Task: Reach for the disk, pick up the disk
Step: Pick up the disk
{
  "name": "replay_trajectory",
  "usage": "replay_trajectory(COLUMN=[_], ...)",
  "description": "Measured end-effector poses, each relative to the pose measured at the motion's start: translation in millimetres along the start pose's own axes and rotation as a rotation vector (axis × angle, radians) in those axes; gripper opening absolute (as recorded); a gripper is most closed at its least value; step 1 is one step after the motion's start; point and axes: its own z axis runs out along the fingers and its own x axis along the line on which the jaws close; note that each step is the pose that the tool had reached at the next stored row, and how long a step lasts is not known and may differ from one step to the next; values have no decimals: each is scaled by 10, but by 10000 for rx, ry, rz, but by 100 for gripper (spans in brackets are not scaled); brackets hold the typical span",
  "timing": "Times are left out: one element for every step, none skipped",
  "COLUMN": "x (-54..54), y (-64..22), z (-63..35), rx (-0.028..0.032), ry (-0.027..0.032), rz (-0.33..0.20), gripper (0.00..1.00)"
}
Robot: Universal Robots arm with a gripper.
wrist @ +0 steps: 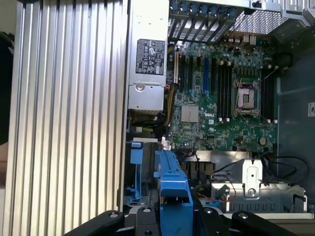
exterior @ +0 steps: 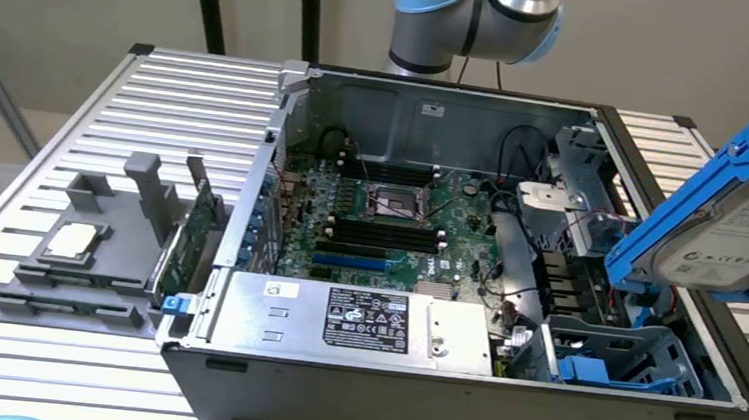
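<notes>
Disk (exterior: 733, 238): held aloft at the exterior view's right, above the open case's drive-bay corner, tilted, white label facing outward, blue rails (exterior: 697, 195) along its edges.
Disk, wrist view (wrist: 173, 194): blue rail end-on between the dark finger links.
Gripper (wrist: 173, 216): clamped on the disk by its railed sides; fingertips hidden behind the rail.
Step in hand: judged as the pick-up, disk already clear of its bay.
Empty blue caddy (exterior: 610, 364): below the disk, apart from it.
Technique: keep grip on the rails, not the label face; hold squeeze steady, since plastic rails may flex.
Risk: loose cables (exterior: 545, 173) and metal bracket (exterior: 552, 199) near the bay could snag a tilted corner.
Motherboard (exterior: 394, 217): well apart, exposed.
Power supply (exterior: 359, 319): at the case's near edge, clear of the disk.
</notes>
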Motion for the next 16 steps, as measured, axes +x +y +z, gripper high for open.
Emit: replay_trajectory(x=[8,11,13,15,16,17,19,20,20,21,21,21,21,21,22,22], y=[0,0,2,5,9,14,19,26,33,38,40,42,45,49,51,51], z=[8,14,22,29,33,37,41,44,48,51,53,55,57,60,62,65], rx=[69,139,213,278,328,379,424,458,482,495,503,511,519,528,532,533], ry=[0,3,4,5,11,24,33,46,61,68,76,87,103,119,127,131], rz=[-4,-9,-10,-6,4,14,26,44,75,122,191,266,346,421,465,478], gripper=[33,33,33,33,33,33,33,33,33,33,33,33,33,33,33,33])
